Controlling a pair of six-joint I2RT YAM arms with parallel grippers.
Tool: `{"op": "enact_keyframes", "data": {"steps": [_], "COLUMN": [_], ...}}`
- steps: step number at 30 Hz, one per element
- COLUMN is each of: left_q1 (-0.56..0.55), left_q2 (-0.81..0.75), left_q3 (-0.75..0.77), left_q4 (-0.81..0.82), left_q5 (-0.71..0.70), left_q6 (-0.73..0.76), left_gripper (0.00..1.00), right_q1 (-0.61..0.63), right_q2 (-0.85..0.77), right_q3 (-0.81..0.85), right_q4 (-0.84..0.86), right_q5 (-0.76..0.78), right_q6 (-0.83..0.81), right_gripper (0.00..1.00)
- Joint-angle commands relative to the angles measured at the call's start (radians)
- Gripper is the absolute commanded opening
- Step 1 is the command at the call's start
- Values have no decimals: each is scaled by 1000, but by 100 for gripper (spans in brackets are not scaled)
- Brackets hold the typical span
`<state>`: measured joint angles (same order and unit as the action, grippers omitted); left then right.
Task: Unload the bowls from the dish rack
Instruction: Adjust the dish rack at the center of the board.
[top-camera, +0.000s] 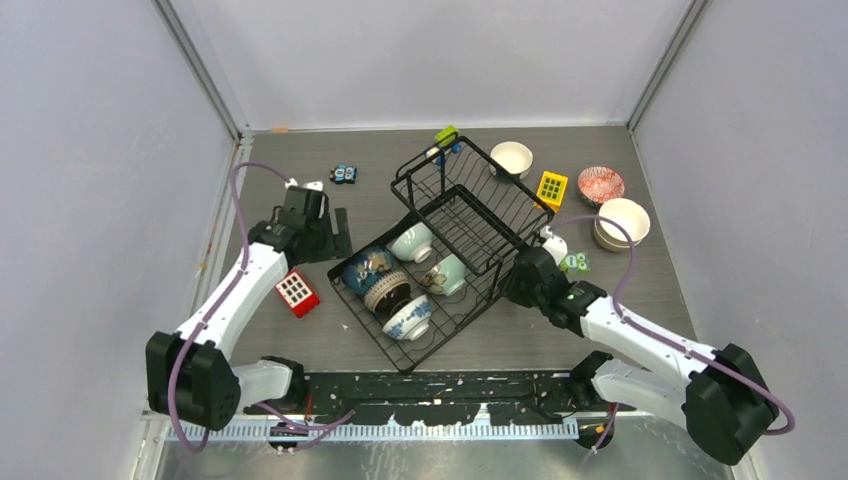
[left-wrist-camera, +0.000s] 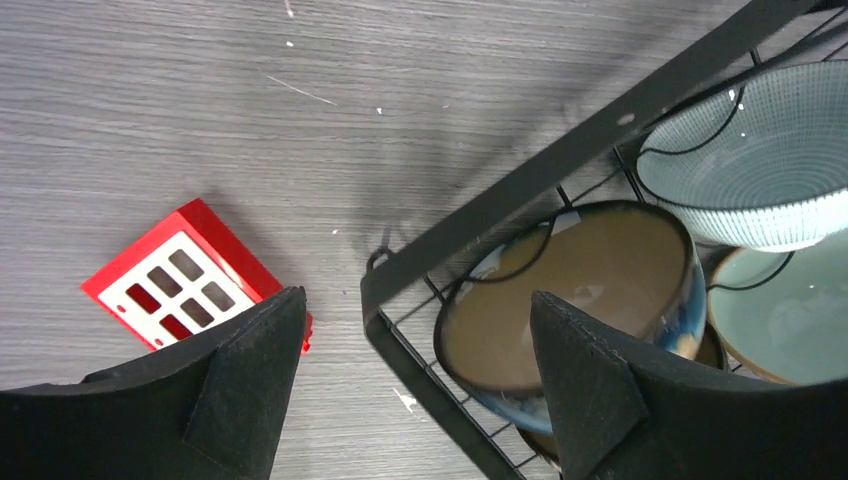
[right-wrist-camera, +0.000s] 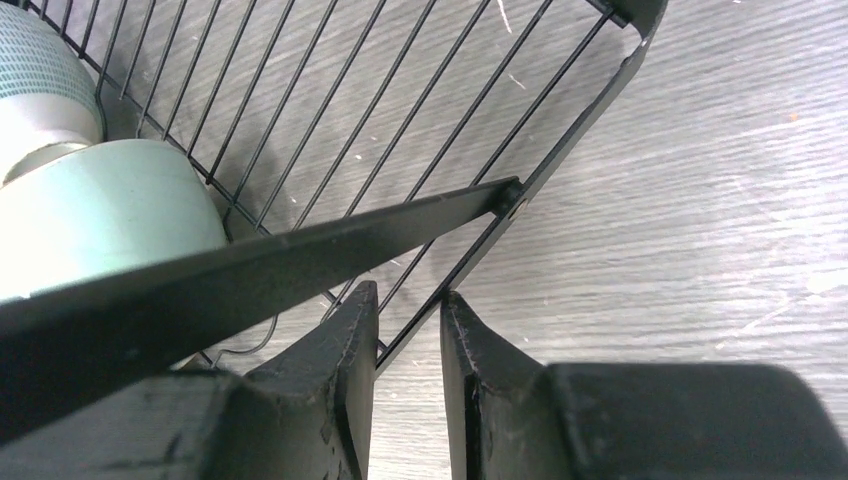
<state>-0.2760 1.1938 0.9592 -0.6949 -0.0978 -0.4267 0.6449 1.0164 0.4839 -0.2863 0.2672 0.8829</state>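
Observation:
The black wire dish rack (top-camera: 470, 205) lies at an angle mid-table. Its near section holds several bowls: a pale green one (top-camera: 412, 241), a teal one (top-camera: 447, 273), a blue one with a brown inside (top-camera: 368, 268), a brown ribbed one (top-camera: 386, 293) and a blue-and-white one (top-camera: 409, 318). My left gripper (top-camera: 335, 238) is open, its jaws astride the rack's left corner (left-wrist-camera: 400, 275), with the brown-inside bowl (left-wrist-camera: 575, 285) by the right finger. My right gripper (top-camera: 510, 280) is at the rack's right edge, its jaws nearly closed on the rim wire (right-wrist-camera: 500, 215).
Outside the rack stand a white bowl (top-camera: 511, 158), a red-patterned bowl (top-camera: 600, 184) and a cream bowl (top-camera: 621, 222). A red block (top-camera: 297, 293) lies left of the rack, a yellow block (top-camera: 551, 187) to its right. Small toys sit at the back (top-camera: 344, 173) (top-camera: 446, 134).

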Motion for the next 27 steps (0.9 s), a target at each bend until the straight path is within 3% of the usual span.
{"op": "enact_keyframes", "data": {"steps": [1,5,10,20,27], "left_q1": [24,35,35,35,37], "left_q2": [35,72,87,64,43], "left_q3": [51,61,45,107,88], "left_q4": [64,63,84,124,147], "left_q5": [93,93,107,109,57], "left_q6": [45,48,32,29,-5], "left_gripper": [83,83,81,83,83], "right_q1": [12,12,12,12,11], "right_q2": [-83,-129,-162,-249,-392], "right_q3": [-10,-14,-17,20,-9], "right_q4": [-126,-148,-164,-264,-336], "right_q5": [-60,-61,-53,11,73], "right_q6": [-81,-62,-46,18,190], "right_gripper": [18,35,47,59,66]}}
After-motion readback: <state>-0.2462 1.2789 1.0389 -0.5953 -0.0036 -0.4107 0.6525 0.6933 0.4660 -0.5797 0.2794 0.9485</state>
